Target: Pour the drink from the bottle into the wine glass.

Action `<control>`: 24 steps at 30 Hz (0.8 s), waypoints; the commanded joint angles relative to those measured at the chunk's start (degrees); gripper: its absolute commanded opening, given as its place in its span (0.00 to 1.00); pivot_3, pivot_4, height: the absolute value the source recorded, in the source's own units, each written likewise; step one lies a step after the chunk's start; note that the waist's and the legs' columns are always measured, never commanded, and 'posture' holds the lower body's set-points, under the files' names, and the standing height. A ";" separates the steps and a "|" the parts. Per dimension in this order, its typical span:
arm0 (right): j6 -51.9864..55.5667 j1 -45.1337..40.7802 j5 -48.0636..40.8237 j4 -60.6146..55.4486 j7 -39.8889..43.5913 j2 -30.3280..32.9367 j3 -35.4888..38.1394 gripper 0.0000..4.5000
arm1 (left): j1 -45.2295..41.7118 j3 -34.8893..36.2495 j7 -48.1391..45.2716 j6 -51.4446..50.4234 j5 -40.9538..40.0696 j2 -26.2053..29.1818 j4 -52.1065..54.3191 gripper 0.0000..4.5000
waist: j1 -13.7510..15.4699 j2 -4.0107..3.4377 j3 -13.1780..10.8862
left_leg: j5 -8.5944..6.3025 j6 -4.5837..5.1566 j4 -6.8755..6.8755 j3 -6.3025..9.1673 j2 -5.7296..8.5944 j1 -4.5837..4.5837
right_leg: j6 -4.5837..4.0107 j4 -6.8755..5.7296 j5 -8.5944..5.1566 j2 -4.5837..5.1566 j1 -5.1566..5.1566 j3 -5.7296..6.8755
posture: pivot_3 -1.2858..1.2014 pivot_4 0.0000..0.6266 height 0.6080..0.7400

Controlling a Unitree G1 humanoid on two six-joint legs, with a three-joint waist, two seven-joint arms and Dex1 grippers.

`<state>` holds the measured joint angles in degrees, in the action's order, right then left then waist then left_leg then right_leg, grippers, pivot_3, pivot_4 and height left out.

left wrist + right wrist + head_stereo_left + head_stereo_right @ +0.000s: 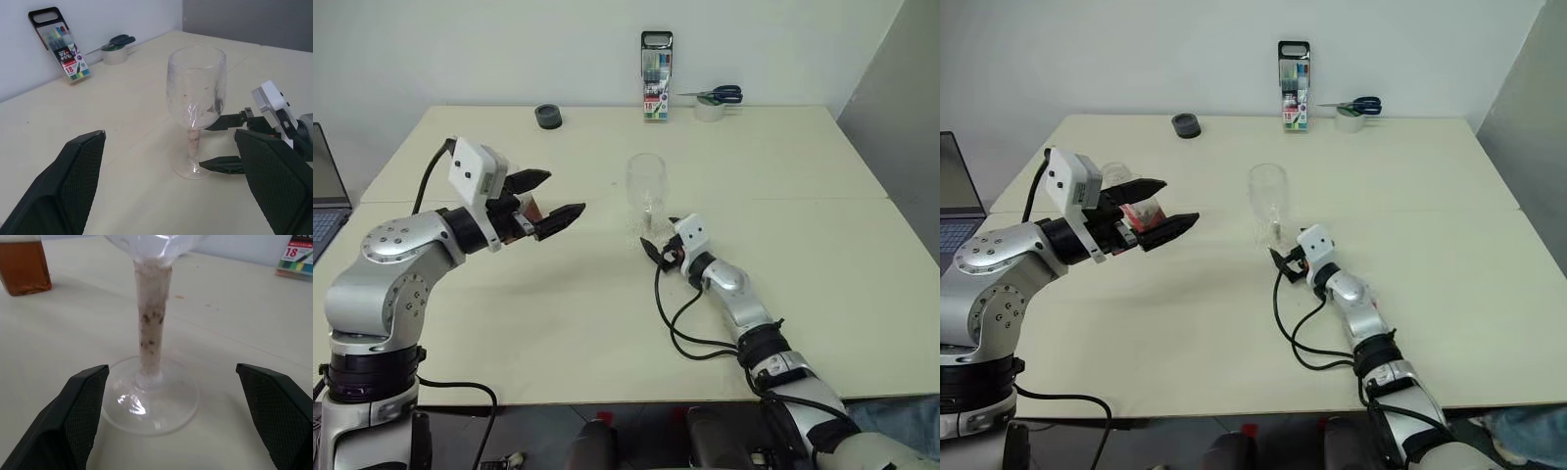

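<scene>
Beige table (822, 245): marker pack (657, 90), tape roll (548, 117), perhaps scissors (717, 95) behind wine glass (645, 186).

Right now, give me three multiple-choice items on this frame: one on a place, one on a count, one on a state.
1. Where does the wine glass stand?
A. on the laptop
B. on the table, just beyond the right gripper
C. in the left gripper

2. How many rolls of tape lie at the table's far edge?
A. two
B. none
C. four

3. How do the right gripper's jaws stand?
A. shut on the stem
B. shut on the bottle
C. open, either side of the glass's foot

Answers: 1 B, the glass stands upright on the table in front of the right gripper. 2 A, a dark roll and a pale roll under the scissors. 3 C, the right wrist view shows both fingers wide apart and clear of the stem.
</scene>
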<state>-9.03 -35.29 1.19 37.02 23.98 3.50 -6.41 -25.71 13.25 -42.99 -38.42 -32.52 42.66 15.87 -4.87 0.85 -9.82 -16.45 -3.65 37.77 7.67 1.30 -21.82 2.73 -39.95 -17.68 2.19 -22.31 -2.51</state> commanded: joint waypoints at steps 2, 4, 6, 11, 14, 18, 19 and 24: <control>5.50 5.42 0.32 -11.60 4.44 4.03 -1.96 0.99 | 1.67 0.48 1.49 0.86 -0.37 -1.27 2.61 1.00 | 0.08 0.00 0.00 | 0.00 0.00 0.01 -0.01 0.01 0.00 | 0.00 0.00 0.00 0.00 0.00 -0.01 | 0.52 0.24 1.00; 9.35 10.27 -1.15 -20.02 8.24 7.09 -3.07 0.99 | 4.75 -0.08 2.44 1.84 0.63 -2.50 3.59 1.00 | 0.12 -0.01 0.00 | 0.00 0.01 0.02 0.02 -0.01 0.01 | 0.00 -0.01 0.00 0.01 0.03 0.00 | 0.52 0.24 1.00; 14.28 16.58 -2.80 -32.33 12.54 11.64 -4.16 0.99 | 10.57 -1.39 4.33 5.44 4.56 -4.22 3.01 1.00 | 0.30 -0.11 0.06 | -0.01 0.01 0.00 0.05 -0.05 -0.01 | 0.00 0.03 0.00 0.08 0.05 0.01 | 0.52 0.24 1.00; 23.26 23.53 -4.21 -52.02 15.41 18.73 -4.76 0.99 | 19.45 -1.35 10.23 13.81 11.98 -8.88 -1.93 1.00 | 0.64 -0.13 0.04 | -0.15 0.22 0.04 -0.05 -0.02 -0.06 | 0.01 0.17 -0.01 0.12 0.04 -0.05 | 0.52 0.24 1.00; 27.14 24.58 -6.35 -59.00 16.54 20.86 -4.15 0.99 | 20.95 -0.70 16.71 20.56 18.16 -11.52 -6.39 1.00 | 1.38 -0.12 0.04 | -0.15 0.23 0.07 0.04 -0.07 0.02 | 0.01 0.14 -0.01 -0.02 0.09 0.03 | 0.52 0.24 1.00; 29.15 23.92 -8.83 -65.09 19.10 24.01 -3.91 0.99 | 18.65 1.13 19.35 25.45 19.33 -13.31 -13.23 1.00 | 2.51 -0.11 0.04 | -0.15 0.22 0.08 0.09 -0.09 0.03 | 0.01 0.11 -0.01 -0.03 0.13 0.15 | 0.52 0.24 1.00; 30.28 23.64 -10.22 -66.34 19.43 24.23 -3.62 0.99 | 17.40 1.64 19.47 25.90 18.91 -13.42 -14.93 1.00 | 2.72 -0.09 0.05 | -0.15 0.22 0.08 0.08 -0.05 0.02 | 0.01 0.12 -0.01 0.00 0.13 0.13 | 0.52 0.24 1.00; 39.15 21.96 -19.28 -70.18 18.81 22.83 -0.67 0.99 | 11.13 3.48 19.46 27.29 18.14 -12.91 -22.67 1.00 | 3.16 -0.07 0.05 | -0.14 0.20 0.12 0.08 -0.02 -0.03 | 0.02 0.19 0.00 0.05 0.14 0.13 | 0.52 0.24 1.00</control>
<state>27.45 -12.47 -14.41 -30.04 42.81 26.47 -9.23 -12.90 15.02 -24.11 -12.69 -13.99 29.06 -5.86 -1.71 0.78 -9.77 -16.59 -3.45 37.89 7.75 1.29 -21.86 2.75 -39.75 -17.69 2.25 -22.17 -2.37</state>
